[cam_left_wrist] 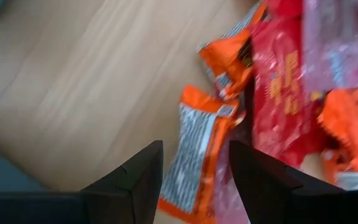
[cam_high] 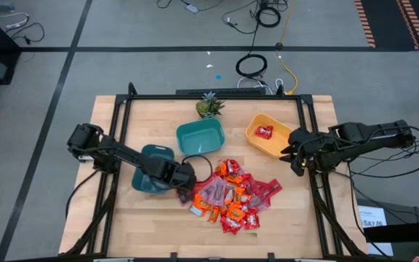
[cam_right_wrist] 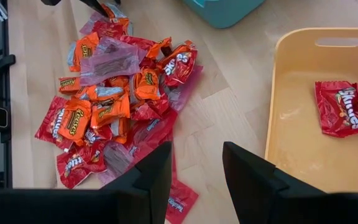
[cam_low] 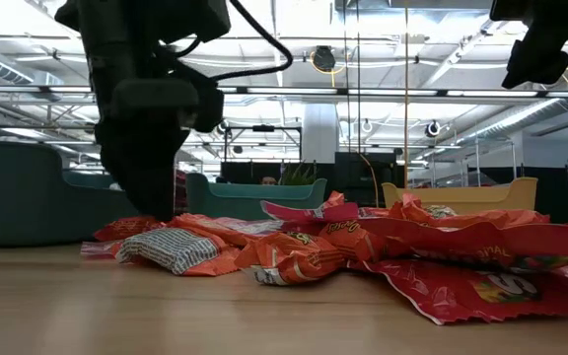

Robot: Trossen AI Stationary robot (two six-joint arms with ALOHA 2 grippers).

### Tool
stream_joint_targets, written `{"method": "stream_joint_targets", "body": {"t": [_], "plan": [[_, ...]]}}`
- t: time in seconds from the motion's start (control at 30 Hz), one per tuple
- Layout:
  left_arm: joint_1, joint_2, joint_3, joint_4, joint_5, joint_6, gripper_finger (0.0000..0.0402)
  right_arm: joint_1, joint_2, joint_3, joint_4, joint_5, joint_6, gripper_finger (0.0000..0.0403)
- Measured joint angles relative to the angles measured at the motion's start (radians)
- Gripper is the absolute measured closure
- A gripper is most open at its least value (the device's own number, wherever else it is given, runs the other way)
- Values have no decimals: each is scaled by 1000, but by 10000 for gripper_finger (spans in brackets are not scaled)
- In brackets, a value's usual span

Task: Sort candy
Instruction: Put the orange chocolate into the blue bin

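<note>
**Candy sorting: left claw poised over an orange wrapper**

Candy (cam_high: pixel 233 198) lies heaped on the tabletop (cam_high: pixel 151 225), right of centre and near the front edge, a mix of red, orange and pink-purple wrappers. One red piece (cam_high: pixel 264 132) already sits in the yellow bowl (cam_high: pixel 254 138); the light teal bowl (cam_high: pixel 189 137) looks empty.

The left claw (cam_high: pixel 185 191) hangs low at the left edge of the heap, its fingers parted and holding nothing — an orange wrapper (cam_left_wrist: pixel 194 158) lies between them. The step in hand seems to be picking that piece. Next it likely needs to drop a little, close on the wrapper, then carry it to a bowl.

The right claw (cam_high: pixel 294 159) waits beside the yellow bowl, fingers apart and empty.
</note>
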Motion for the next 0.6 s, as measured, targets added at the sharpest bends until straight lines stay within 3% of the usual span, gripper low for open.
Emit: {"method": "stream_joint_targets", "body": {"t": [0.27,0.6], "plan": [[0,0,0,-61,21,1,224,0,0,0,11,0,0,268],[0,-1,0,-58,22,1,333,0,0,0,43,1,4,268]]}}
